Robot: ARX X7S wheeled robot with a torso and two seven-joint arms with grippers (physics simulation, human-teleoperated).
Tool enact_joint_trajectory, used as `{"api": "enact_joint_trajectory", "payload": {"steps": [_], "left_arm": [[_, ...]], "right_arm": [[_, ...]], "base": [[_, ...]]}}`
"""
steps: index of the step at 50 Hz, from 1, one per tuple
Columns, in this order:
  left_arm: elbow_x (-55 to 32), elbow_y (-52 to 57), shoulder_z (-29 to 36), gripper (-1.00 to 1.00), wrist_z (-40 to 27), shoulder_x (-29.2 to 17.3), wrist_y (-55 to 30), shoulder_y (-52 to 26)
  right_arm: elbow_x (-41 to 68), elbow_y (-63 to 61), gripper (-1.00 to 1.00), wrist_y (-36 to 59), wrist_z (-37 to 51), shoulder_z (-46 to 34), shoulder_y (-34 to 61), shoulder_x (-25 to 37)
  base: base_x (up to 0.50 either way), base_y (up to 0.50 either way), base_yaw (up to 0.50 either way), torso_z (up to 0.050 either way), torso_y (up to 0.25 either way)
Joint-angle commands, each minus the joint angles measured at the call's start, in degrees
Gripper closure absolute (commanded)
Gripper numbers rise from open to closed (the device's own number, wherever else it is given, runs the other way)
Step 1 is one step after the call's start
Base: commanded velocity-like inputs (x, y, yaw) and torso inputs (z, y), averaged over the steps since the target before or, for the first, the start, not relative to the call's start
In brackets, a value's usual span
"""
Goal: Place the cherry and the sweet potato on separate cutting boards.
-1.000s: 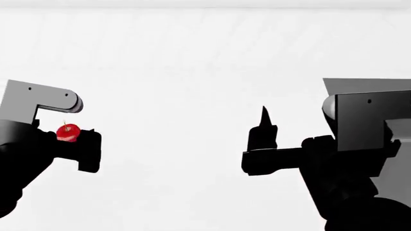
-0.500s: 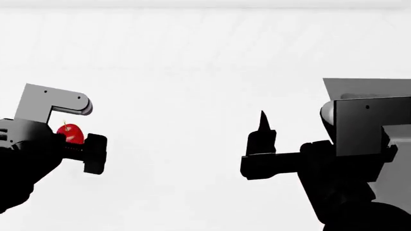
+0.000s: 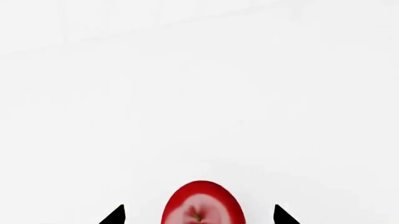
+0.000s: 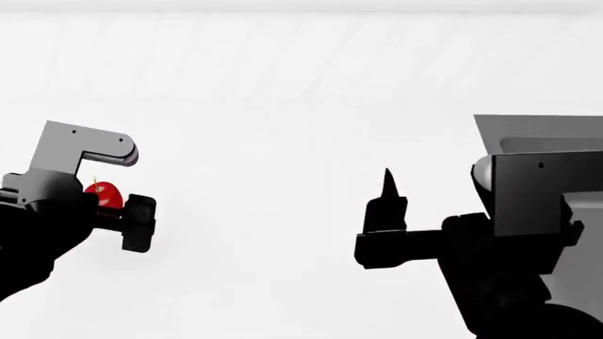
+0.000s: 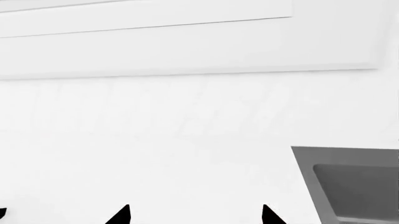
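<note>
Over bare white surface, left gripper (image 4: 113,205) stands open at the cherry (image 4: 103,194); right gripper (image 5: 194,215) stands parted, holding nothing.

Bare white surface (image 4: 282,233) lies open between both arms; a grey sink (image 4: 537,134) bounds the right.

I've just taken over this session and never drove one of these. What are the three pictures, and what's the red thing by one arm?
These are simulator renders of a two-armed robot. One picture looks down from its head; the other two come from cameras beside each gripper. In the head view the left gripper stands open at the cherry, a small glossy red fruit. The left wrist view shows the same cherry between two dark fingertips. The right gripper holds nothing that I can see, and its wrist view shows two spread tips with only white between them. A grey sink-like basin sits on the right. No boards or sweet potato are in view.
</note>
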Motion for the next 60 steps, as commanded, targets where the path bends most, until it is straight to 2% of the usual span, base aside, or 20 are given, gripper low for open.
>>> {"api": "enact_joint_trajectory", "payload": {"steps": [1, 5, 6, 19, 25, 30, 37, 52, 53, 55, 60], "left_arm": [[0.8, -3.4, -0.7, -1.0, 1.9, 1.7, 2.4, -1.1], [1.0, -4.5, -0.5, -1.0, 2.2, 1.8, 2.7, -1.3], [1.0, -4.5, -0.4, 1.0, 2.3, 1.8, 2.5, -1.3], [-1.7, 7.1, -3.1, 1.0, -0.3, -0.6, 0.3, 1.6], [-4.7, 19.1, -6.7, 1.0, -3.3, -2.6, -1.3, 4.9], [-9.3, 29.6, -13.0, 1.0, -6.2, -4.1, -3.2, 7.9], [-13.3, 40.6, -16.1, 1.0, -10.1, -5.4, -8.4, 9.2], [-16.4, 50.4, -19.2, 1.0, -9.2, -8.4, -6.5, 15.2], [-16.0, 51.3, -17.7, 1.0, -8.3, -9.4, -6.5, 15.2], [-17.0, 51.5, -20.0, 1.0, -9.7, -8.3, -6.4, 15.8], [-17.1, 52.4, -18.9, 1.0, -9.2, -9.0, -6.6, 16.3]], "right_arm": [[-1.0, -0.9, -1.0, 0.4, -0.1, 1.8, -0.8, -0.8], [-0.9, -1.0, -1.0, 0.3, 0.0, 1.8, -0.9, -0.8], [-0.9, -0.9, -1.0, 0.3, 0.0, 1.8, -0.9, -0.8], [-1.1, -0.6, -1.0, -0.4, 0.5, 2.8, -1.3, -0.3], [-1.6, -0.5, -1.0, -1.1, 0.1, 1.8, -1.5, -0.3], [-1.2, -1.2, -1.0, -1.2, 0.1, 2.1, -1.7, 0.0], [-1.2, -1.3, -1.0, -1.5, 0.1, 2.1, -1.1, 0.2], [-0.4, -3.2, -1.0, -3.2, -0.7, 3.3, -2.2, 0.7], [-0.2, -3.2, -1.0, -3.2, -0.1, 3.9, -2.2, 0.5], [-0.4, -3.4, -1.0, -3.7, -0.3, 3.9, -2.6, 0.5], [-0.8, -3.8, -1.0, -5.0, -0.9, 3.9, -3.0, 0.6]], "base": [[0.0, 0.0, 0.0, 0.0, 0.0], [0.0, 0.0, 0.0, 0.0, 0.0], [0.0, 0.0, 0.0, 0.0, 0.0], [0.0, 0.0, 0.0, 0.0, 0.0], [0.0, 0.0, 0.0, 0.0, 0.0], [0.0, 0.0, 0.0, 0.0, 0.0], [0.0, 0.0, 0.0, 0.0, 0.001], [0.0, 0.0, 0.0, 0.0, 0.0], [0.0, 0.0, 0.0, 0.0, 0.0], [0.0, 0.0, 0.0, 0.0, 0.0], [0.0, 0.0, 0.0, 0.0, 0.0]]}}
